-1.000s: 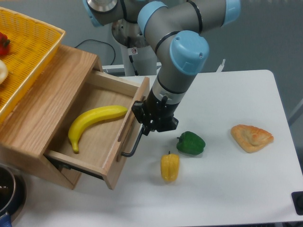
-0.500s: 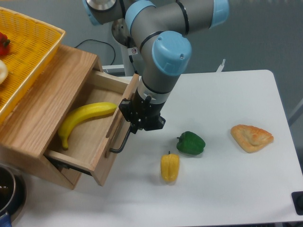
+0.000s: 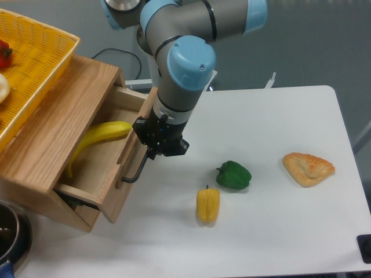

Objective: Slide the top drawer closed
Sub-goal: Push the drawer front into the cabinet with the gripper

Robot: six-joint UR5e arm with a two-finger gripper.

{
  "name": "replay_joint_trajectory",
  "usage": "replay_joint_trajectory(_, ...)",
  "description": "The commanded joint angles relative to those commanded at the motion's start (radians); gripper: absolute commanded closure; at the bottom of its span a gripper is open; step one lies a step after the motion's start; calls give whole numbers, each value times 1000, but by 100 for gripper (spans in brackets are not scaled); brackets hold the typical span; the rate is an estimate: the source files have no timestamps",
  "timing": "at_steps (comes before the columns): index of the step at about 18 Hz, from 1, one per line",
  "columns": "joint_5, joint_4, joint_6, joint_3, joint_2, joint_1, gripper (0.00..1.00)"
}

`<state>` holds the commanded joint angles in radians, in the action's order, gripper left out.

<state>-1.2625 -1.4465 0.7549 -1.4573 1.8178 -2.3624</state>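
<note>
The top drawer (image 3: 123,174) of the light oak wooden box (image 3: 49,139) stands partly pulled out toward the right. A yellow banana (image 3: 95,138) lies inside it, half under the box top. My gripper (image 3: 152,147) holds the upper end of the black bar handle (image 3: 137,170). Its fingers are hidden behind the black gripper body.
A yellow woven basket (image 3: 32,63) with a red item rests on top of the box. On the white table lie a green pepper (image 3: 233,174), a yellow pepper (image 3: 208,204) and a pastry (image 3: 308,168). A dark pot (image 3: 8,231) sits at the bottom left.
My arm has moved left, and the drawer has slid further into the box with it. More of the banana is now under the box top.
</note>
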Motion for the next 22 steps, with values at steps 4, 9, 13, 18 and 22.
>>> replay_joint_trajectory(4, 0, 3, -20, 2, -8, 26, 92)
replay_joint_trajectory(9, 0, 2, -25, -6, -15, 49, 92)
replay_joint_trajectory(13, 0, 3, -45, -6, -15, 75, 92)
replay_joint_trajectory(18, 0, 5, -57, -6, -14, 106, 92)
replay_joint_trajectory(22, 0, 3, -58, -8, -15, 114, 92)
